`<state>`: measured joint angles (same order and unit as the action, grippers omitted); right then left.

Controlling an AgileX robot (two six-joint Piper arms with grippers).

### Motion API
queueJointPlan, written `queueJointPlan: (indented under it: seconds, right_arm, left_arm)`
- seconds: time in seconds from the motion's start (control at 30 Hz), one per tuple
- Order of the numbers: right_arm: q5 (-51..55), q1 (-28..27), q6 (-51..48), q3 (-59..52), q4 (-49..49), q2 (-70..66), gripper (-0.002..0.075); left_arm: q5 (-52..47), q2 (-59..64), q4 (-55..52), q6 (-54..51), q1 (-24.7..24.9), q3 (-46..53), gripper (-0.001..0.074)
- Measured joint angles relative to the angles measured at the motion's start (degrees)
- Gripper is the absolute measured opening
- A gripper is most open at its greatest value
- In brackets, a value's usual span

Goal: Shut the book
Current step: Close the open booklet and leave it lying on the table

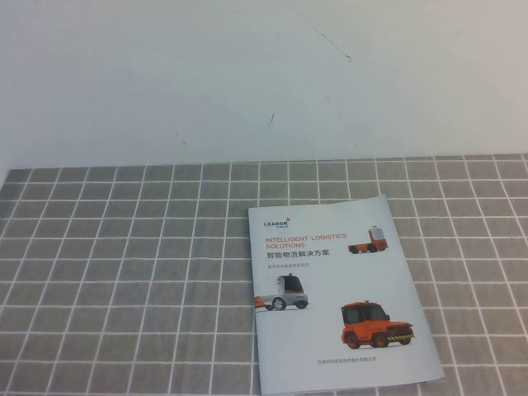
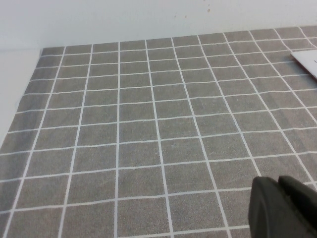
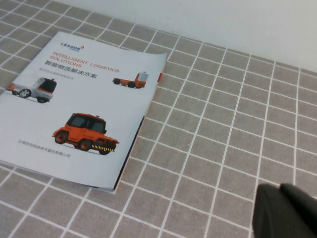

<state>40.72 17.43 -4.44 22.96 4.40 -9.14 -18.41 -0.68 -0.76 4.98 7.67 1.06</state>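
The book point(image 1: 334, 289) is a thin white brochure with orange vehicles on its cover. It lies shut and flat on the grey checked cloth point(image 1: 124, 264), right of centre near the front edge. In the right wrist view the book point(image 3: 74, 104) lies well away from my right gripper point(image 3: 287, 210), whose dark fingers are pressed together with nothing between them. My left gripper point(image 2: 282, 206) hovers over bare cloth, fingers also together and holding nothing. Only a white corner of the book point(image 2: 307, 62) shows in the left wrist view. Neither gripper appears in the high view.
A white wall point(image 1: 264, 74) rises behind the cloth's far edge. The cloth's left edge point(image 2: 29, 89) meets a white surface in the left wrist view.
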Motion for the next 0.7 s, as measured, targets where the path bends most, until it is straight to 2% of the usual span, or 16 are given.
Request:
queueJointPlan:
  seconds: [0.37, 0.53, 0.7]
  right_arm:
    - [-1.30, -0.42, 0.00, -1.29, 0.12, 0.13, -0.0003]
    - [-11.32, -3.53, 0.14, -8.31, 0.48, 0.91, -0.0003]
    - [-21.54, -9.76, 0.14, -18.03, 1.38, 5.03, -0.0003]
  left_arm:
    - [0.00, 0.00, 0.00, 0.00, 0.00, -0.04, -0.0004]
    - [-0.02, 0.00, 0.00, 0.00, 0.00, -0.04, -0.0003]
    - [-0.02, 0.00, 0.00, 0.00, 0.00, -0.04, -0.0004]
